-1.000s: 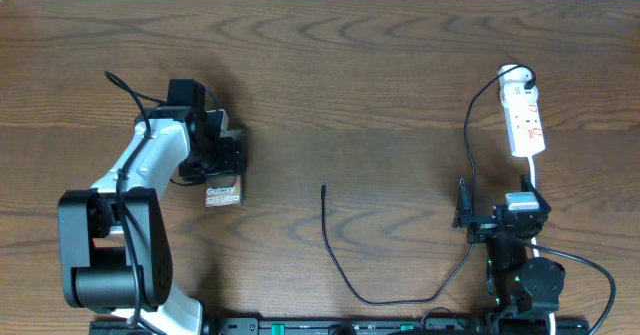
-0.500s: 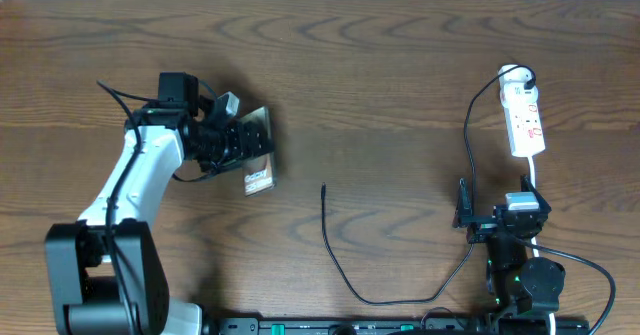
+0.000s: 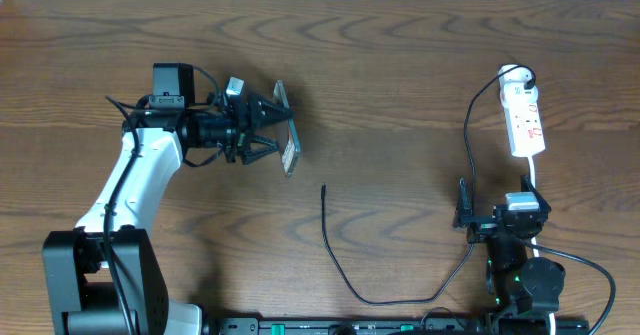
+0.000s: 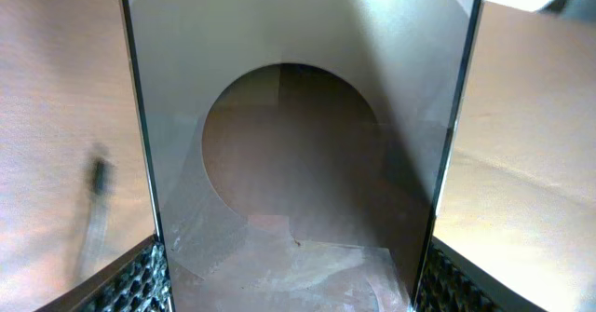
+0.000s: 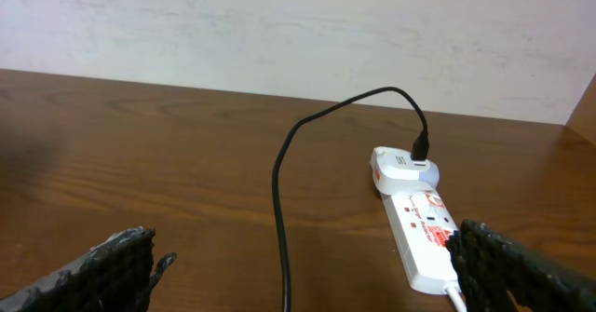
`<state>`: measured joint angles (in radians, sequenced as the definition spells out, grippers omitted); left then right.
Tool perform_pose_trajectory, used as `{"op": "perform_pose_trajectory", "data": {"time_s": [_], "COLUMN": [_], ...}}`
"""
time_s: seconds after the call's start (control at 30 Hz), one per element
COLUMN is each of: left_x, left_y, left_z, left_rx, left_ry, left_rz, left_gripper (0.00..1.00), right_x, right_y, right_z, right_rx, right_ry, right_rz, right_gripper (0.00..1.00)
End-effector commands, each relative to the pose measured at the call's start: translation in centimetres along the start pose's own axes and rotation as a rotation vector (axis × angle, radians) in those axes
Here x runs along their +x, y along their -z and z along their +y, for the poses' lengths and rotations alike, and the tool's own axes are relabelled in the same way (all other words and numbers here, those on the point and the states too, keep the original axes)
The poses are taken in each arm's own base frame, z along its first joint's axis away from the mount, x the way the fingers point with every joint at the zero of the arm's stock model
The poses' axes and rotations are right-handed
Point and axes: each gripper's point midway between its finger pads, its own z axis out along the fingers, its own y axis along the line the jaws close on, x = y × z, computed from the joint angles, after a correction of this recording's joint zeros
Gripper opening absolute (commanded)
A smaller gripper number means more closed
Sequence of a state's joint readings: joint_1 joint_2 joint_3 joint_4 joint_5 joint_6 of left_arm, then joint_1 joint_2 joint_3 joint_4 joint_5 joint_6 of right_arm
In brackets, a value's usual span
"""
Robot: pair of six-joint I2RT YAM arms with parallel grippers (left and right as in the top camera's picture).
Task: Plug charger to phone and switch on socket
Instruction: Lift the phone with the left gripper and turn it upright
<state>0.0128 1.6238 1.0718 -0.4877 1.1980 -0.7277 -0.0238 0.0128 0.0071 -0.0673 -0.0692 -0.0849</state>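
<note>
My left jaws are clamped on the phone [image 3: 288, 145], which looks lifted off the counter [image 3: 400, 55] and turned on edge. From overhead it reads as a thin sliver, its long axis running away from me and back, the near end tipped slightly rightward. In the left wrist view its glossy back with the big round mark fills the space between the pads [image 4: 140, 279]. The connector tip [image 3: 323, 187] of the charger [image 3: 340, 270] lies on the counter near the phone's near end, a little to its right and closer to me. Its last straight stretch runs roughly in line with the phone's long axis. From there the cable loops past my right arm and up to the white adapter [image 5: 400, 168] at the far end of the socket [image 3: 525, 120]. My right jaws are spread wide and empty, facing the socket, which sits well ahead of them. The left arm is much nearer the tip but is occupied, so I judge the right arm must reach well left for it. I cannot tell which end of the phone carries the port.
</note>
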Motion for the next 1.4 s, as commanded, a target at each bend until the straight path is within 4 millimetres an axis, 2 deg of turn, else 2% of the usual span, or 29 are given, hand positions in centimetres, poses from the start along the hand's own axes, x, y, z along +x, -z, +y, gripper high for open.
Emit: {"op": "perform_pose_trajectory", "data": {"time_s": [0.0,0.23,0.6,0.83,1.2,1.37], "left_x": [2.1,3.3,4.4,4.5,4.2,3.7], "left_y": [0.8,1.1,1.6,1.6,1.5,1.3], "left_z": [-3.1,-4.1,-5.1,-5.2,-5.0,-4.8], "left_rx": [0.11,0.143,0.166,0.149,0.142,0.147], "left_ry": [0.203,0.434,0.595,0.717,0.727,0.618], "left_rz": [0.111,0.206,0.305,0.321,0.306,0.262], "left_gripper": [0.07,0.07,0.08,0.07,0.07,0.07], "right_x": [0.1,0.1,0.1,0.1,0.1,0.1], "right_y": [0.0,0.0,0.0,0.0,0.0,0.0], "right_z": [0.3,0.3,0.3,0.3,0.3,0.3], "right_rx": [-0.008,-0.008,-0.008,-0.008,-0.008,-0.008], "right_ry": [0.011,0.011,0.011,0.011,0.011,0.011], "right_rz": [0.004,0.004,0.004,0.004,0.004,0.004], "right_gripper": [0.99,0.99,0.99,0.99,0.99,0.99]}}
